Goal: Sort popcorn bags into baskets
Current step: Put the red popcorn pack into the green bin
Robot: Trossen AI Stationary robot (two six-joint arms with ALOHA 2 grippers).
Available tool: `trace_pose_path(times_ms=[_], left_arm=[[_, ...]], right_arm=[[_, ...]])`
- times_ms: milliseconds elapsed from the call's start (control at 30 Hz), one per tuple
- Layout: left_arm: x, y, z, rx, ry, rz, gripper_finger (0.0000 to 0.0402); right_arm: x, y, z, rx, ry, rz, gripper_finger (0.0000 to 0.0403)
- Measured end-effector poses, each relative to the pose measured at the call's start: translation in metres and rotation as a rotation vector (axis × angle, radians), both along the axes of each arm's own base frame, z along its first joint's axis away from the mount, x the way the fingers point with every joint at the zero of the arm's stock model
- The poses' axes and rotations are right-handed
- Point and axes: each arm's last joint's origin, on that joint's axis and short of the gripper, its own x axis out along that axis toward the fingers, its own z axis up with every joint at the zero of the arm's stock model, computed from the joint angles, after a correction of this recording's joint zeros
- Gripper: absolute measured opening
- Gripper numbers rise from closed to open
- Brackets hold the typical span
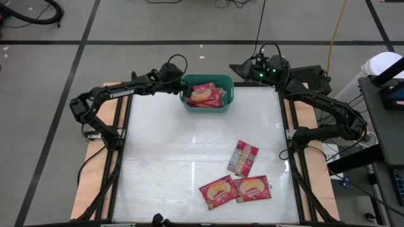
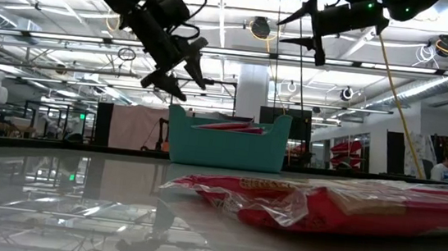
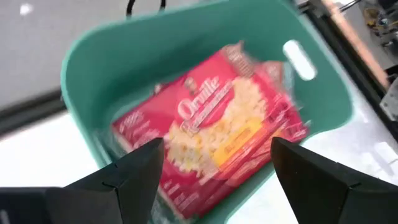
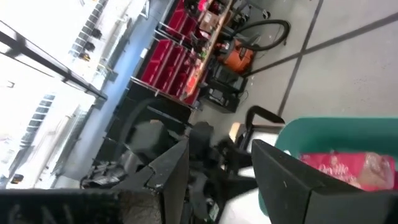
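White tabletop (image 1: 177,151): teal tub (image 1: 229,94) at 12 o'clock holds popcorn bags (image 1: 205,94); left gripper (image 1: 184,89) above it, jaws wide, empty; right gripper (image 1: 237,68) half-open, empty

From straight overhead we look down on the whole table (image 1: 158,170) and both arms. From table height we look level across the surface into the room, a popcorn bag (image 2: 340,207) close to our lens. On the left wrist we look steeply down between the left gripper (image 3: 214,171) fingers, close above the teal basket (image 3: 93,68), a bag right below the tips. On the right wrist we look past the right gripper (image 4: 221,165) toward the room, the basket beyond and to one side of its fingers. All four views share the basket.
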Motion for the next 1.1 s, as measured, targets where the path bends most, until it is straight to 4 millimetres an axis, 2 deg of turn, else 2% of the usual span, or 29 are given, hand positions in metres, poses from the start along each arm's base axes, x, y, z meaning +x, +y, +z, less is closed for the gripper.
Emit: trace_pose_path(times_ms=[200,533,733,833,1100], left_arm=[[-0.01,-0.006,0.021,0.073,-0.025,-0.021,0.029],[-0.025,-0.024,0.035,-0.016,-0.03,-0.127,0.0224],[-0.024,-0.044,0.034,-0.093,-0.009,-0.257,0.0183],[-0.021,-0.06,0.033,-0.093,0.031,-0.349,0.0159],[-0.001,-0.11,0.033,-0.127,0.049,-0.504,0.0117]], right_arm=[[0.006,0.009,-0.008,0.011,0.083,0.045,0.0169],[0.019,0.036,-0.022,0.087,0.205,0.157,0.0169],[0.027,0.075,-0.031,0.158,0.335,0.322,0.0169],[0.027,0.098,-0.04,0.205,0.45,0.394,0.0169],[0.008,0.14,-0.066,0.317,0.834,0.486,0.0169]])
